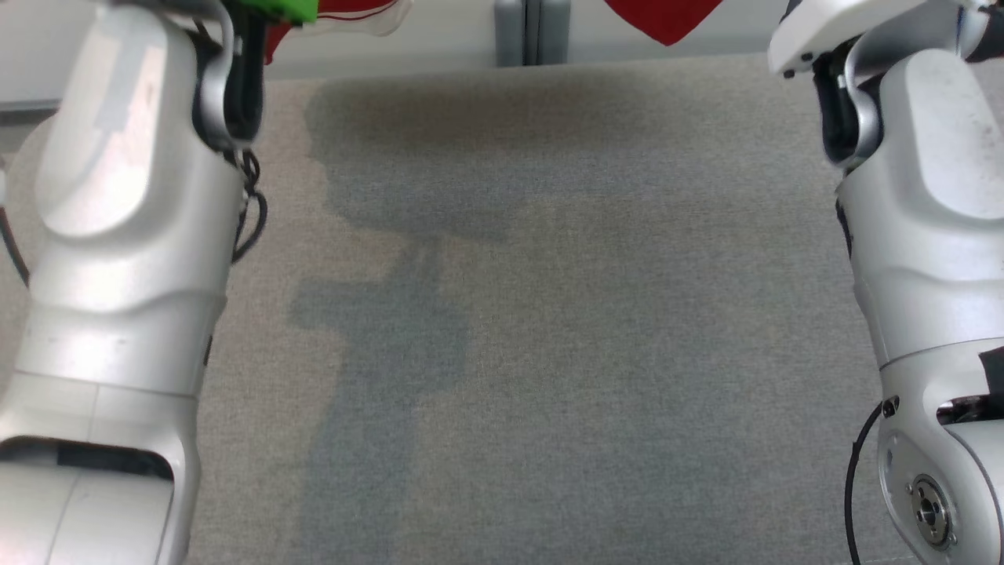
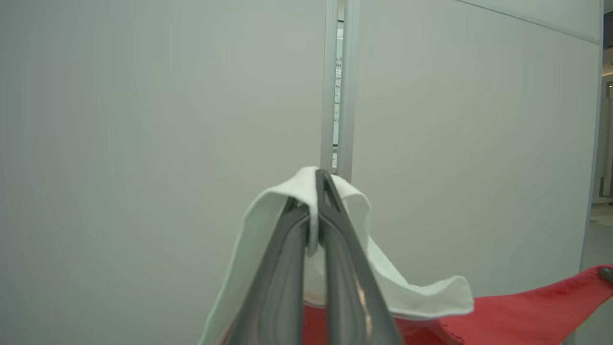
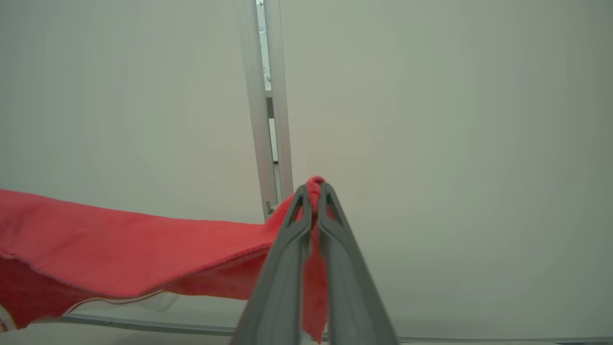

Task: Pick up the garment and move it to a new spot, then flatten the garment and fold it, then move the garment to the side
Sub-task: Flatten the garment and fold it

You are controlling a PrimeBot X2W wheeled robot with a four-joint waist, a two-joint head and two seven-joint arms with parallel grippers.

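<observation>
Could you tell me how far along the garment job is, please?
Pick-up looks done: the left gripper pinches the white edge of the garment, the right gripper its red cloth, held up off the grey table. Setting it down, flattening, folding and moving aside remain.

Free grey tabletop between left forearm and right forearm; red garment, wall beyond far edge.

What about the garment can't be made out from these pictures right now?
- Head view: most of the garment is cut off by the top edge; the left forearm hides one end.
- Left wrist view: the left gripper covers the cloth below its pinch.
- Right wrist view: the left edge cuts the cloth off.
</observation>
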